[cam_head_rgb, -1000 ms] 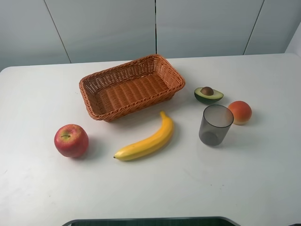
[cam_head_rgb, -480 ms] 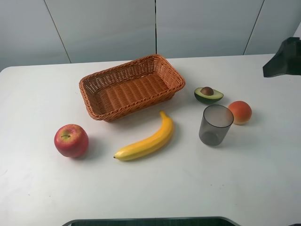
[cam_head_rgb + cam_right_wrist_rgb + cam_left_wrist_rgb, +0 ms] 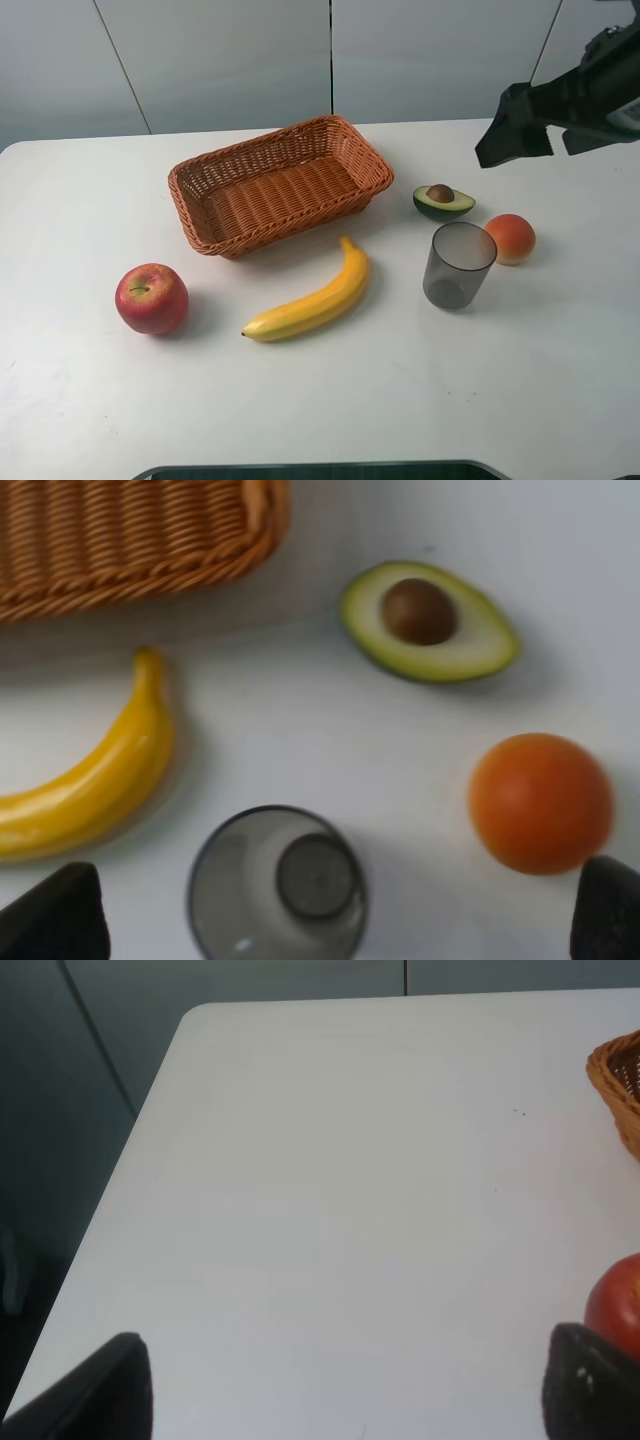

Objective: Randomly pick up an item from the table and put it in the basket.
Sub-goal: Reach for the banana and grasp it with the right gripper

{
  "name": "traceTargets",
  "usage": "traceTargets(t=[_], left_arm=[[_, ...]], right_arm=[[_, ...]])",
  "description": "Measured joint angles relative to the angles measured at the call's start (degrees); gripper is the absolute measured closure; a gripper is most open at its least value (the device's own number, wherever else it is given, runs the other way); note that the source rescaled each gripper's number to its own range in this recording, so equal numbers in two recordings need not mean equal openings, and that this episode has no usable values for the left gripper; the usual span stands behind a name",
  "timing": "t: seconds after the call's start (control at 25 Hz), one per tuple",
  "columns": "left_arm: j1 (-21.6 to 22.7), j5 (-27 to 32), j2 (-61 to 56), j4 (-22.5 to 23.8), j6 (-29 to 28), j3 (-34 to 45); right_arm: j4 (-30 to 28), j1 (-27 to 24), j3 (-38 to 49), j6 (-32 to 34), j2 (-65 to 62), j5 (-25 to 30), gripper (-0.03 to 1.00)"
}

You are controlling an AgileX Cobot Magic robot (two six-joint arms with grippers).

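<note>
1. The banana [image 3: 312, 297] lies on the worktop [image 3: 520, 380] just in front of the basket [image 3: 280, 185], with nothing touching it.
2. The apple [image 3: 151, 298] sits front-left of the basket. The avocado half [image 3: 443, 200], cup [image 3: 458, 265] and orange fruit [image 3: 510, 238] sit to the basket's right.
3. The right fingers [image 3: 50, 920] are spread wide and empty, raised to the basket's right.
4. The left fingers [image 3: 100, 1390] are wide and empty, left of the basket.

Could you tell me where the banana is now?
In the high view the banana lies on the table in front of the basket, between apple and cup.
</note>
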Motion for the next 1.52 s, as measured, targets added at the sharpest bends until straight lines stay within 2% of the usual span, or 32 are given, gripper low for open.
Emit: traceTargets(t=[0.32, 0.6, 0.88, 1.2, 1.52], left_arm=[[0.00, 0.00, 0.00, 0.00, 0.00, 0.00], [0.00, 0.00, 0.00, 0.00, 0.00, 0.00], [0.00, 0.00, 0.00, 0.00, 0.00, 0.00], [0.00, 0.00, 0.00, 0.00, 0.00, 0.00], [0.00, 0.00, 0.00, 0.00, 0.00, 0.00]], right_arm=[[0.00, 9.62, -0.41, -2.80, 0.60, 0.44, -0.03], [0.50, 13.87, -0.85, -6.71, 0.60, 2.30, -0.03], [1.64, 17.54, -1.09, -14.02, 1.74, 5.11, -0.03], [1.39, 23.80, -1.09, -28.40, 7.25, 5.54, -0.03], [1.39, 28.16, -2.08, -31.75, 17.25, 2.65, -0.03]])
